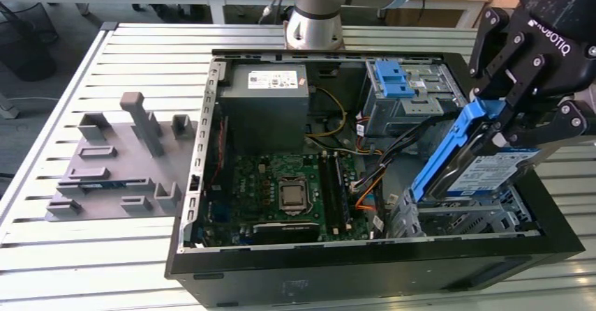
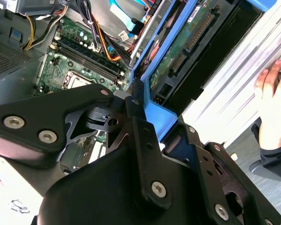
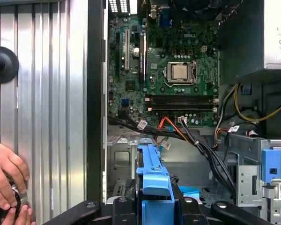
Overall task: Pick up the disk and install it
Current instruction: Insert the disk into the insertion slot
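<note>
The disk, a silver drive with a white-and-blue label in a blue carrier frame, hangs steeply tilted over the drive bay at the near corner of the open computer case, on the exterior view's right. Its lower end sits just at the bay's top. My gripper is shut on the carrier's upper end. In the second wrist view the black fingers clamp the blue frame of the disk, whose green circuit-board side shows. The first wrist view has the disk edge-on, with my gripper around it.
The black case lies open on a slatted metal table. Inside are the motherboard, power supply, loose cables and a metal drive cage with a blue latch. A grey fixture lies beside it. A person's hand rests on the table.
</note>
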### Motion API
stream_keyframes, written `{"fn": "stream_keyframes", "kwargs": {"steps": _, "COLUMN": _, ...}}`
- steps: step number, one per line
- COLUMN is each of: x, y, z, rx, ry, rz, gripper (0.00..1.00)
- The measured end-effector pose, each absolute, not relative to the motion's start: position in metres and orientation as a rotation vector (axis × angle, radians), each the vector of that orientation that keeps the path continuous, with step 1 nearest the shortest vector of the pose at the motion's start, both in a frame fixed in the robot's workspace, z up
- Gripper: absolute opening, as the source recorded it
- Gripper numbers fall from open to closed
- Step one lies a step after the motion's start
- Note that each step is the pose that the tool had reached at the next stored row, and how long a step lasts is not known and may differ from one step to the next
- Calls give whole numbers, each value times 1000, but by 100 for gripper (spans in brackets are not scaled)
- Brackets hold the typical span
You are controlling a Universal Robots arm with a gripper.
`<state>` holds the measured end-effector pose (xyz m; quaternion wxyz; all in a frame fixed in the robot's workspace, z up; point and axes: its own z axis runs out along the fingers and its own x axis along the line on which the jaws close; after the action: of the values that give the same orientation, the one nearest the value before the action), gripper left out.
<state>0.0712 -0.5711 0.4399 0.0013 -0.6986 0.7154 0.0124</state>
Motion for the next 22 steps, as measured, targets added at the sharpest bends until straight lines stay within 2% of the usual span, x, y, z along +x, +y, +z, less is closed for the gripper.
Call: {"fn": "stream_keyframes", "kwargs": {"steps": 22, "x": 72, "y": -571, "z": 430, "rx": -2193, "ry": 2246, "rz": 39, "gripper": 36}}
